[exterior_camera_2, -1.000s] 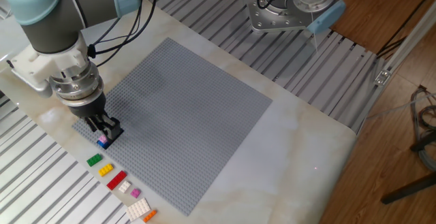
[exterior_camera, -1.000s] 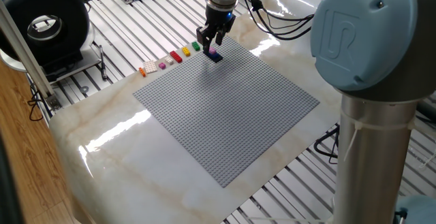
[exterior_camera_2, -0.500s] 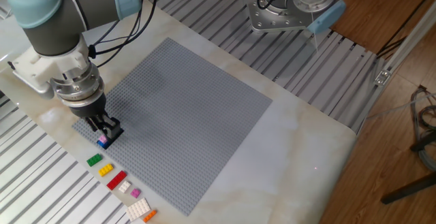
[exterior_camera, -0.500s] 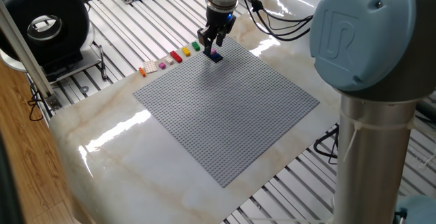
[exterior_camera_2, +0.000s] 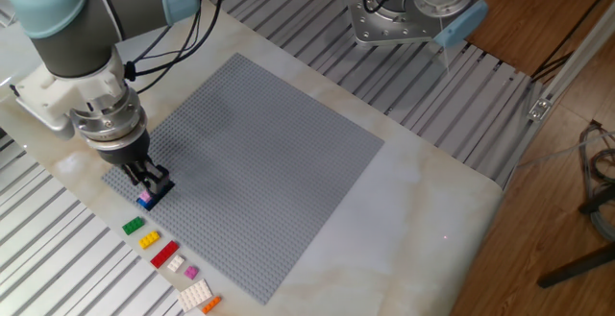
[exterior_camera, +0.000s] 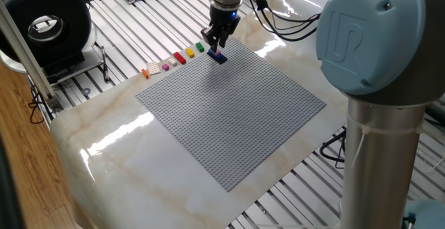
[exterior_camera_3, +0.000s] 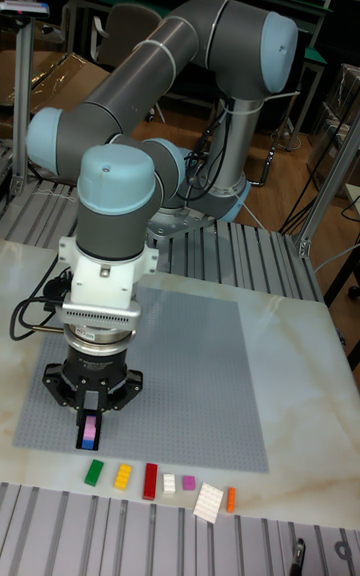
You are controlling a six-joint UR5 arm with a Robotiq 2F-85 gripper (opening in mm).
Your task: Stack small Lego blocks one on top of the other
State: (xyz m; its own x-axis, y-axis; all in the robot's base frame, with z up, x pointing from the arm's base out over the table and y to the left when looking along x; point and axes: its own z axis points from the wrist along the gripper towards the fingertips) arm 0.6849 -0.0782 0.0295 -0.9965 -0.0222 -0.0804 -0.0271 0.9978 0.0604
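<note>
My gripper (exterior_camera_3: 90,428) stands at the near-left corner of the grey baseplate (exterior_camera_3: 190,386), shut on a pink brick (exterior_camera_3: 90,430) that sits on top of a blue brick (exterior_camera_3: 92,443). The other fixed view shows the same gripper (exterior_camera_2: 146,191) with the pink brick (exterior_camera_2: 144,198) between its fingers. In one fixed view the gripper (exterior_camera: 215,47) hides part of the stack, but both the pink and the blue brick (exterior_camera: 220,57) show. Beside the plate lies a row of loose bricks: green (exterior_camera_3: 93,473), yellow (exterior_camera_3: 123,476), red (exterior_camera_3: 151,481), a small pink (exterior_camera_3: 188,483) and orange (exterior_camera_3: 230,499).
Two white pieces (exterior_camera_3: 209,501) lie in the same row as the loose bricks. The plate rests on a marble-look tabletop (exterior_camera: 104,138) with slatted metal around it. A black round device (exterior_camera: 45,27) stands off the table's far-left corner. The arm's base (exterior_camera_2: 394,18) is mounted beyond the plate.
The gripper's fingers have drawn slightly closer together around the pink brick. The arm and the loose bricks have stayed in place.
</note>
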